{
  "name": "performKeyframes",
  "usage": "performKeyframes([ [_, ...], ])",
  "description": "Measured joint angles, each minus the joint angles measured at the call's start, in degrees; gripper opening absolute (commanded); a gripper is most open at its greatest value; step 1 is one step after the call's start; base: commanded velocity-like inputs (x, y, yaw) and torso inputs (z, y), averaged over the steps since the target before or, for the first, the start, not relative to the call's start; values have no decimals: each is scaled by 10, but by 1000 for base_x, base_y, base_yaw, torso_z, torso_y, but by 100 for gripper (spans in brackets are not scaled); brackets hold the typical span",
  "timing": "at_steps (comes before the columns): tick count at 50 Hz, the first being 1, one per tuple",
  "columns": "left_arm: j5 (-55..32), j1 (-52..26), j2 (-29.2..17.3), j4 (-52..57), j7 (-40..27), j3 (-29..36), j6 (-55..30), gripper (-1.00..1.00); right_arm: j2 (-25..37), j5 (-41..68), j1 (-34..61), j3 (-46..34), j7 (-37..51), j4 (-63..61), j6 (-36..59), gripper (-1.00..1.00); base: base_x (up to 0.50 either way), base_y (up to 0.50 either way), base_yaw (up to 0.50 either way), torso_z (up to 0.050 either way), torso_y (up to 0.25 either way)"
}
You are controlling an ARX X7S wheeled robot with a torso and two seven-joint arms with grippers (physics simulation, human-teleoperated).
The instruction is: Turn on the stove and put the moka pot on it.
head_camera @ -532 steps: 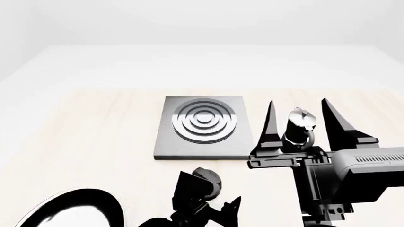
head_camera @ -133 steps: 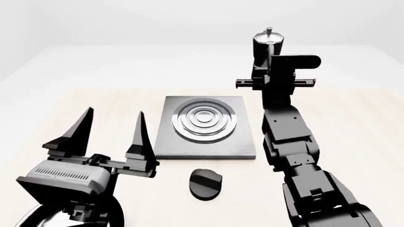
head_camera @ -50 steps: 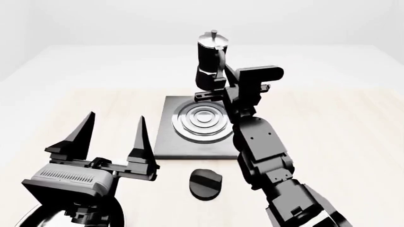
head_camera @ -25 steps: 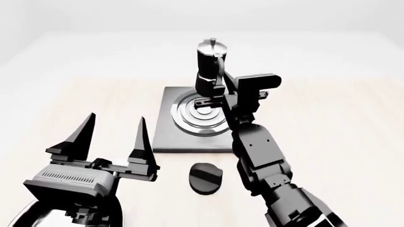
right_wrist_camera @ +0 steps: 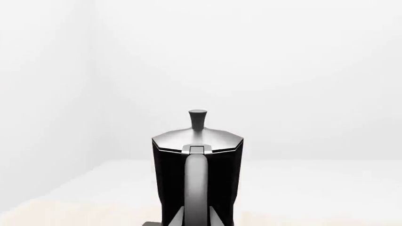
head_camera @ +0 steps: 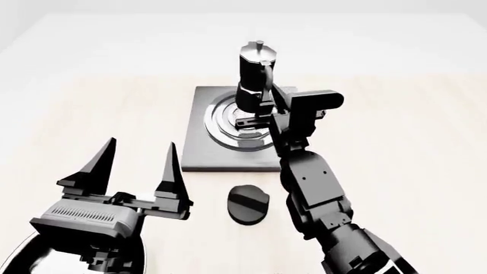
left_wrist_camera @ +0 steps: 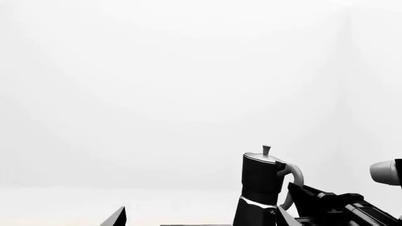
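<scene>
Moka pot: small faceted black-bodied coffee pot (head_camera: pixel 254 77) with a shiny silver lid, a slim lid knob and a curved side handle; it stands upright over the burner rings, handle turned toward the right arm. Whether its base touches the rings cannot be told.
Stove: flat square plate of brushed grey metal (head_camera: pixel 199 148) with raised concentric rings, lying on the pale wood-grain table (head_camera: pixel 411 148).
Knob: small round matte black disc (head_camera: pixel 248 204) with a raised bar, just in front of the plate, apart from it.
Right gripper: blocky black tool (head_camera: pixel 259 108) clamped low on the pot, at its handle side.
Left gripper: two long tapering black fingers (head_camera: pixel 136 168) spread wide, holding nothing, well left of the plate.
Pan: glossy round black frying pan (head_camera: pixel 19 257), mostly hidden beneath the left wrist.
</scene>
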Motion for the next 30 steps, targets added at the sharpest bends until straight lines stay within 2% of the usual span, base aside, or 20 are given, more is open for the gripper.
performKeyframes([
  [16, -1, 0, 0, -5, 0, 2, 5, 100, 2, 10, -3, -14, 3, 2, -8, -100, 0, 0, 0, 0, -94],
  [30, -3, 0, 0, -7, 1, 3, 10, 100, 6, 17, -5, -23, 8, -3, -7, -100, 0, 0, 0, 0, -40],
])
